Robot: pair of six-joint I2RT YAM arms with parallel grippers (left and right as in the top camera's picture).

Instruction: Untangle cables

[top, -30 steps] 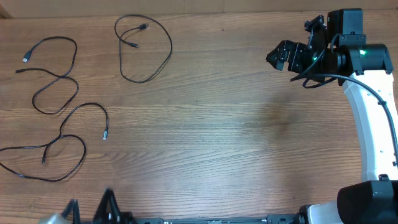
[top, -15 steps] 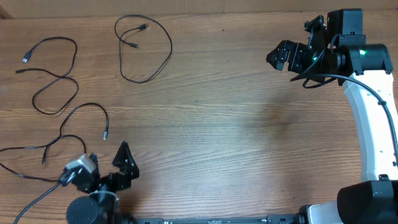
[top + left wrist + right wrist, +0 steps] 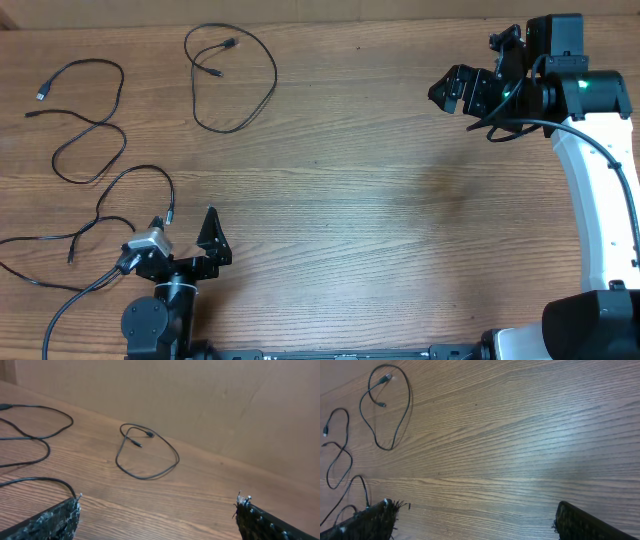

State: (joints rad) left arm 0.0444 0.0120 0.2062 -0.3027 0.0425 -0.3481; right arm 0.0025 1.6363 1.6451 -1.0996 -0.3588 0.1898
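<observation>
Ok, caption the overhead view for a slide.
Cables sprawl on the table; left gripper open beside them, right gripper open far away.

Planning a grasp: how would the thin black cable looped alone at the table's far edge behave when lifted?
Probably floppy: the thin black looped cable lies in loose curves, so it would drape from a pinch. Likely light, being so thin. Its small plug ends may trail.

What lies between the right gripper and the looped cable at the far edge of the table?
Nothing: the overhead view shows only bare wooden table between the right gripper and the looped cable.
</observation>
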